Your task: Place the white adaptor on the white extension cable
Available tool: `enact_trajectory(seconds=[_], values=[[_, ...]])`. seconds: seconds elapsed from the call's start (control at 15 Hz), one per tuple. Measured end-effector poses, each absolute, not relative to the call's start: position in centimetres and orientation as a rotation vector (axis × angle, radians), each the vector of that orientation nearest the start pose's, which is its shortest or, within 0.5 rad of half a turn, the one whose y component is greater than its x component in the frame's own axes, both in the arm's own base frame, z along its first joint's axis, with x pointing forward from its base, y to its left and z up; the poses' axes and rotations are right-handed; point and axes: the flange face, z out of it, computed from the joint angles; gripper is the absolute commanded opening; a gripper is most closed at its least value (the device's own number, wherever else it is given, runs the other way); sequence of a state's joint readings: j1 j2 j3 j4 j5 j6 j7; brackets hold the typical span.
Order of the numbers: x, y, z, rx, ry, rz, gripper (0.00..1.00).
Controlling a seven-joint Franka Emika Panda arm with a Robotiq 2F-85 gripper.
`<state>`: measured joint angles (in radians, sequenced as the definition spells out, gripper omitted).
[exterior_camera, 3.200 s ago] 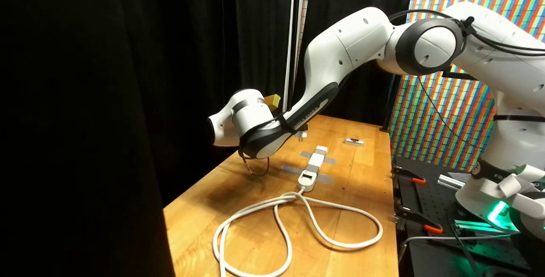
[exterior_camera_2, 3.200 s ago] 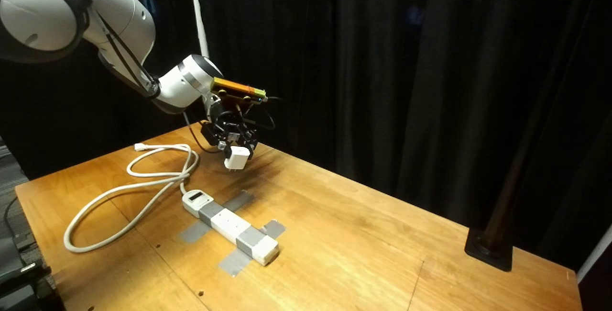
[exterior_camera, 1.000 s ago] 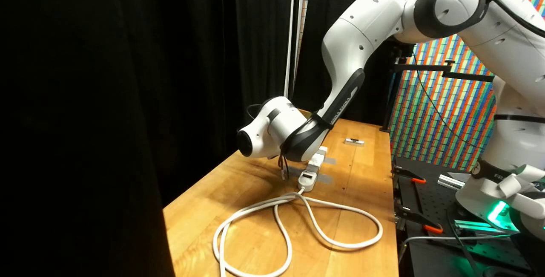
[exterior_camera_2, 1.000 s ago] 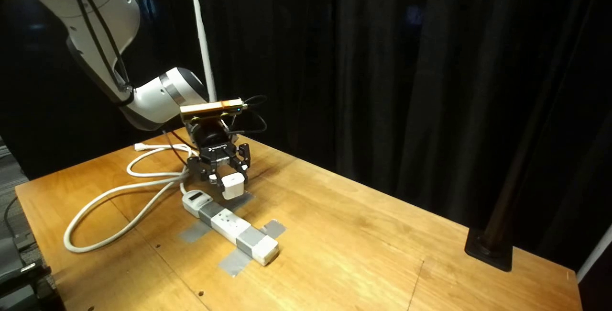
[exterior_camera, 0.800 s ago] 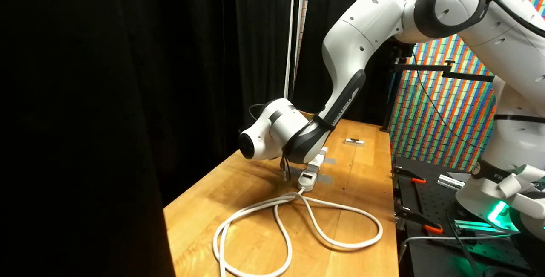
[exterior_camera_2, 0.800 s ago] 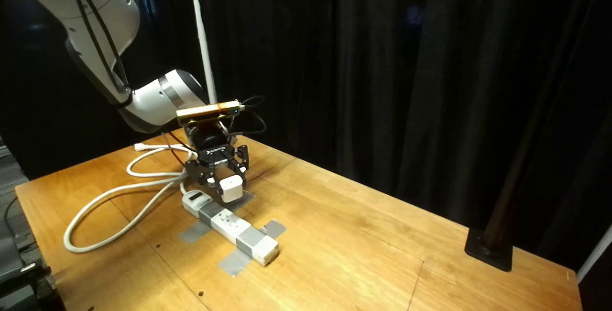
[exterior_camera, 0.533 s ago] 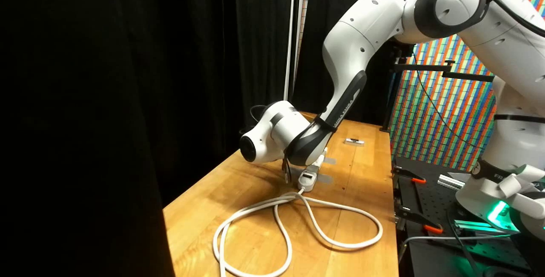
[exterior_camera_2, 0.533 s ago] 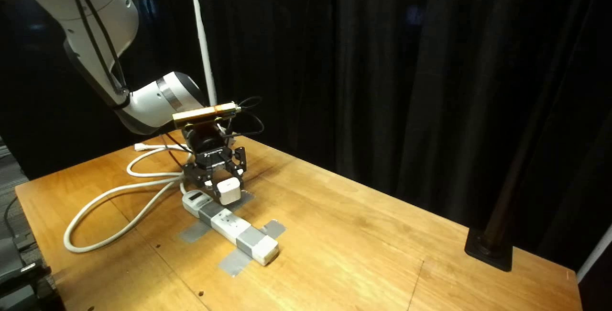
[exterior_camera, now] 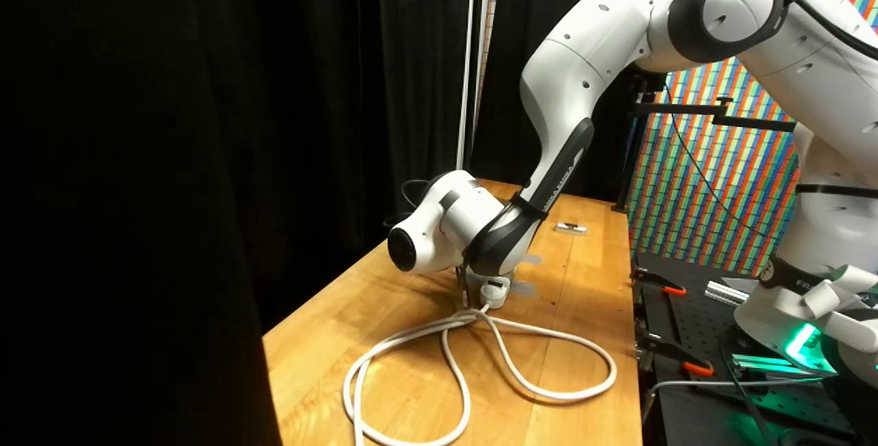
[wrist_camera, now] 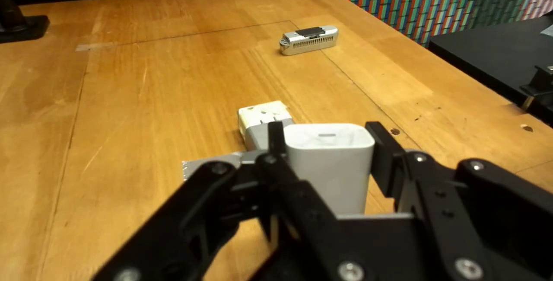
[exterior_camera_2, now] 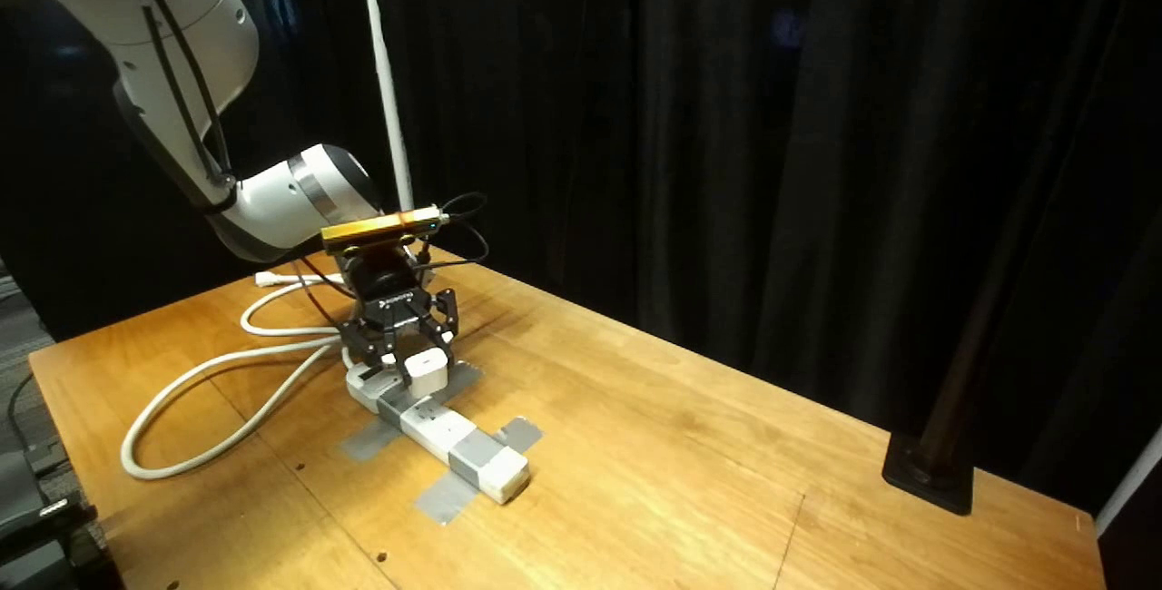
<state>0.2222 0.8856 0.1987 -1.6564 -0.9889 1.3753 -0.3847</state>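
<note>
The gripper (wrist_camera: pixel 327 140) grasps the adaptor (wrist_camera: pixel 330 177) between its fingers (wrist_camera: pixel 386 160) by opposite sides, presumably leaving the underside free. Below the gripper and running ahead of it, tape (exterior_camera_2: pixel 476 448) secures the power strip (exterior_camera_2: pixel 440 427), likely against shifting during insertion. Adaptor-to-strip contact cannot be confirmed.

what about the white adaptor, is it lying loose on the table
No, the wrist view shows the white adaptor clamped in the gripper.
</note>
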Motion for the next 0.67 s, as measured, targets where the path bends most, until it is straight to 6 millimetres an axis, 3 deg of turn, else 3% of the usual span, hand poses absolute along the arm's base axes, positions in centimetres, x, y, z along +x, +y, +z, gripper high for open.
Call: enact_trajectory(seconds=[0.67], values=[[54.33, 12.68, 8.71, 1.605, 1.237, -1.236, 0.23]])
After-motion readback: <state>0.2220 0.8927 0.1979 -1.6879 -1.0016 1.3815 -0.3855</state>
